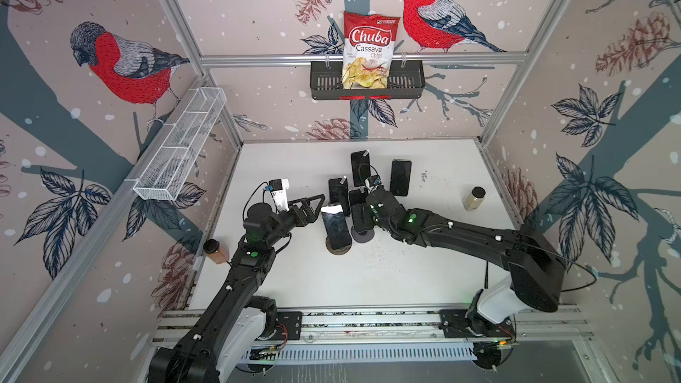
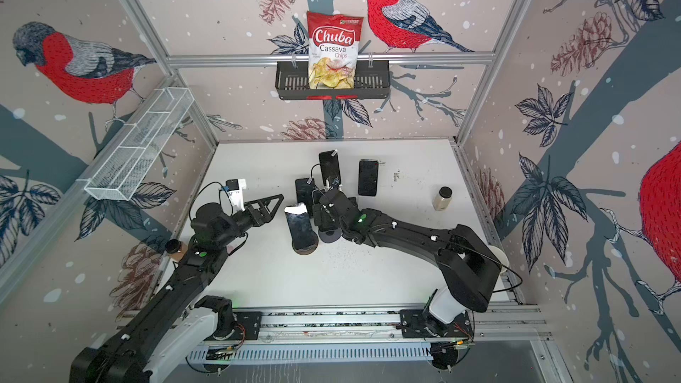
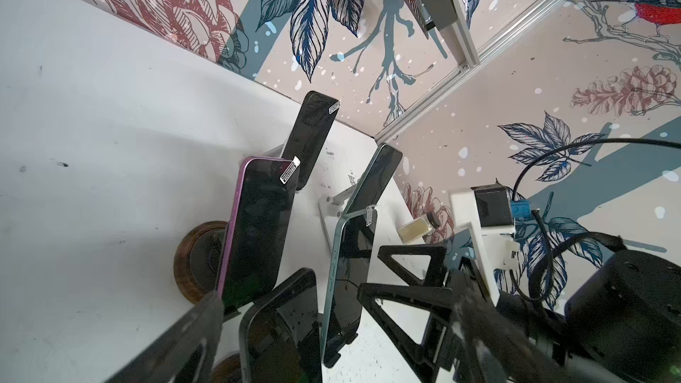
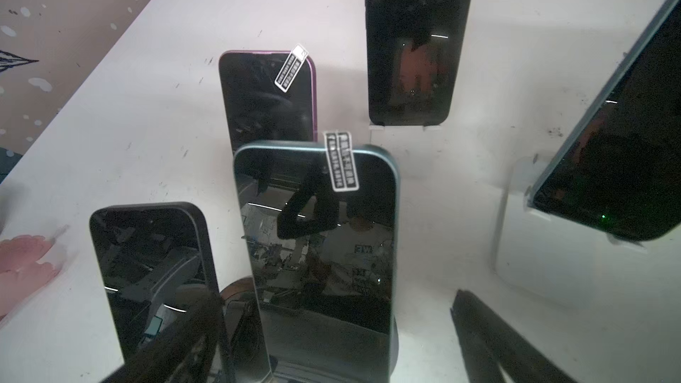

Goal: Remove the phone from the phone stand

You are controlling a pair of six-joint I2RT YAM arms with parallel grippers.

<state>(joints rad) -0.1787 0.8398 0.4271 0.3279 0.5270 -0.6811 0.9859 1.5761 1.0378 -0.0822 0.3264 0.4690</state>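
Observation:
Several dark-screened phones stand on stands mid-table. A teal-edged phone (image 4: 317, 237) sits in a dark round-based stand (image 1: 363, 235). My right gripper (image 4: 331, 344) is open and straddles its lower part, one finger on each side, not touching. In a top view the right gripper (image 1: 363, 215) covers most of that phone. A black phone (image 1: 336, 228) leans on a round wooden stand (image 1: 338, 250) just in front. My left gripper (image 1: 317, 210) is open beside it on the left. In the left wrist view the left gripper (image 3: 291, 326) frames the black phone (image 3: 283, 326) and the teal phone (image 3: 348, 270).
A purple-edged phone (image 4: 269, 97) and two more phones (image 1: 360, 167) (image 1: 400, 177) stand behind on stands. A pale jar (image 1: 474, 198) stands at the right, a brown bottle (image 1: 215, 251) at the left edge. A wire basket (image 1: 180, 145) and a black basket (image 1: 412, 82) with a chips bag (image 1: 368, 49) hang on the walls.

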